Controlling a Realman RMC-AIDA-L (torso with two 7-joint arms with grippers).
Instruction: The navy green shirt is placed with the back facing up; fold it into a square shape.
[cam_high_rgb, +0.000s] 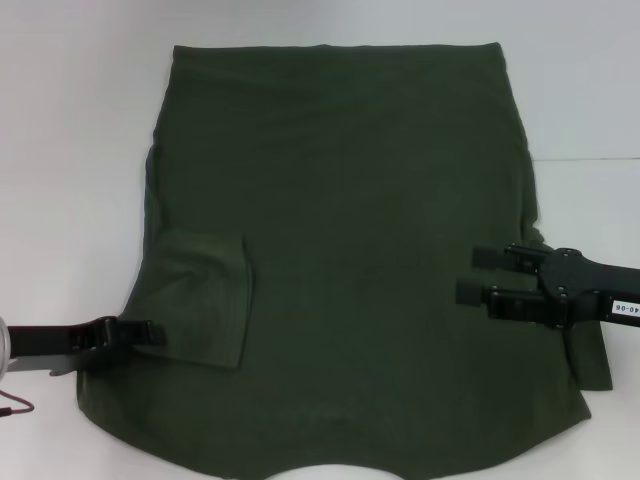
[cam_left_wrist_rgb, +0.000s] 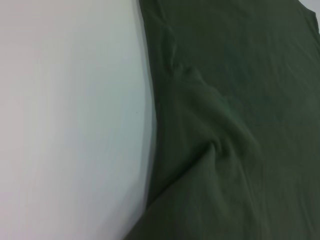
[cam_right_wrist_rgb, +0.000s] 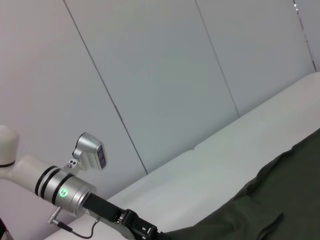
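- The shirt (cam_high_rgb: 340, 250) lies flat on the white table (cam_high_rgb: 70, 150) in front of me, plain side up, covering most of the middle of the work area, with its straight hem at the far edge and the curved neck cutout at the near edge.
- Its sleeve on my left (cam_high_rgb: 200, 300) is folded inward and lies as a squarish flap on top of the shirt body.
- My left gripper (cam_high_rgb: 140, 332) reaches in low from the left edge of the table, with its tip at the outer edge of that folded sleeve.
- I cannot tell from any view whether my left jaws are released or clenched on the cloth there.
- My left wrist camera shows only the shirt (cam_left_wrist_rgb: 230, 120) edge against the bare table (cam_left_wrist_rgb: 70, 120), with a soft crease running through the fabric.
- My right gripper (cam_high_rgb: 478, 275) comes in from the right side and sits above the right part of the shirt, its two black fingers (cam_high_rgb: 490, 257) pointing toward the middle.
- My right jaws are released, spread apart with nothing between them.
- The sleeve on my right (cam_high_rgb: 590, 360) hangs outward beneath my right arm, not folded in.
- From my right wrist camera I see the shirt's edge (cam_right_wrist_rgb: 260, 210), the table (cam_right_wrist_rgb: 225, 160), the pale panelled wall (cam_right_wrist_rgb: 165, 75), and my left arm (cam_right_wrist_rgb: 70, 192) across the way with a green light on it.
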